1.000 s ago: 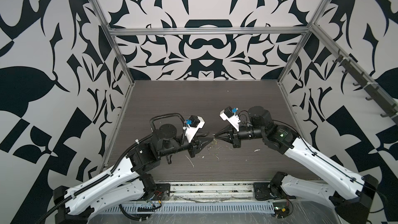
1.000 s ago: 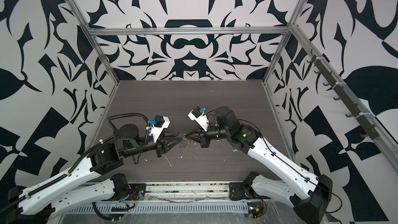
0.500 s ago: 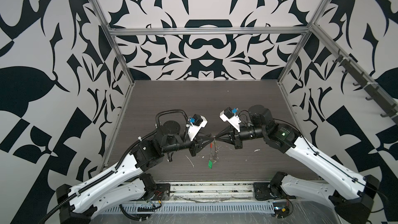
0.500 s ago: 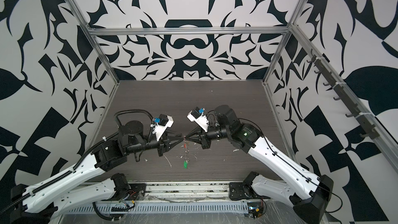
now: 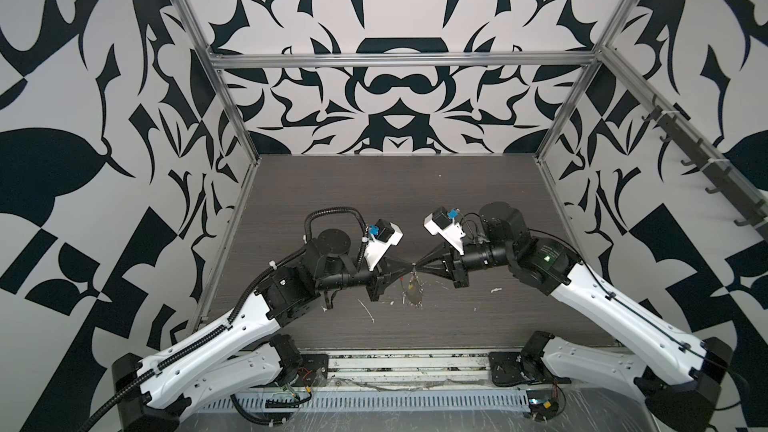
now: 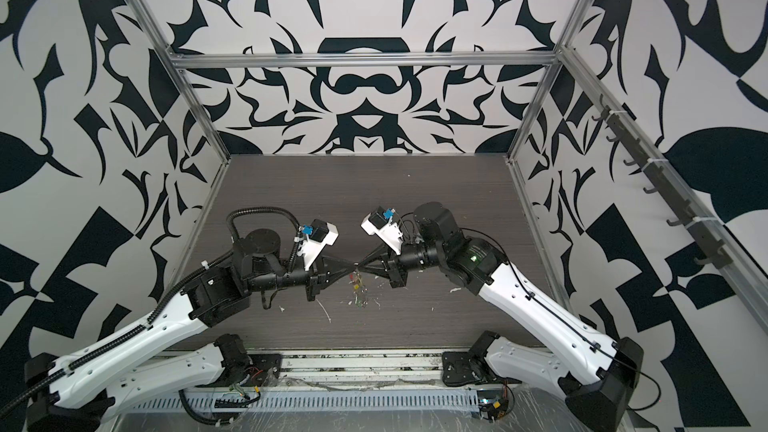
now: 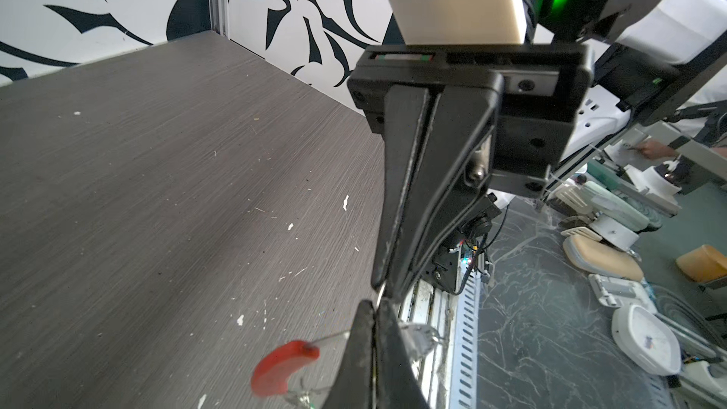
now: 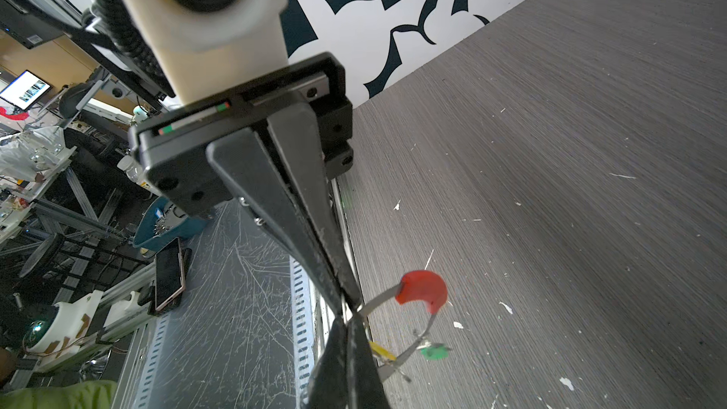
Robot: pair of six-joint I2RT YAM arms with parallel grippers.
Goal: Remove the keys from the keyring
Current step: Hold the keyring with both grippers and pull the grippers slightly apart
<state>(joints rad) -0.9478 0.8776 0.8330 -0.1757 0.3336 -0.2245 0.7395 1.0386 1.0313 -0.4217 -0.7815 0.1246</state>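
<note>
Both grippers meet tip to tip above the middle of the table in both top views. My left gripper (image 5: 409, 268) (image 7: 373, 303) is shut on the thin wire of the keyring (image 5: 412, 289) (image 6: 358, 290). My right gripper (image 5: 418, 268) (image 8: 348, 318) is shut on the same wire right beside it. The loop hangs below the tips. Its red sleeve (image 8: 423, 289) (image 7: 283, 363) curves out to one side. The green-headed key (image 8: 432, 352) and the yellow-headed key (image 8: 381, 350) dangle on the wire under the sleeve.
The dark wood-grain table (image 5: 374, 201) carries small white flecks (image 5: 368, 311). Patterned walls and aluminium posts (image 5: 232, 110) close it in on three sides. A slotted cable duct (image 5: 374, 403) runs along the front edge between the arm bases.
My left gripper has stayed close to the right gripper's tips and shut on the keyring wire. The right gripper has kept its hold and barely moved.
</note>
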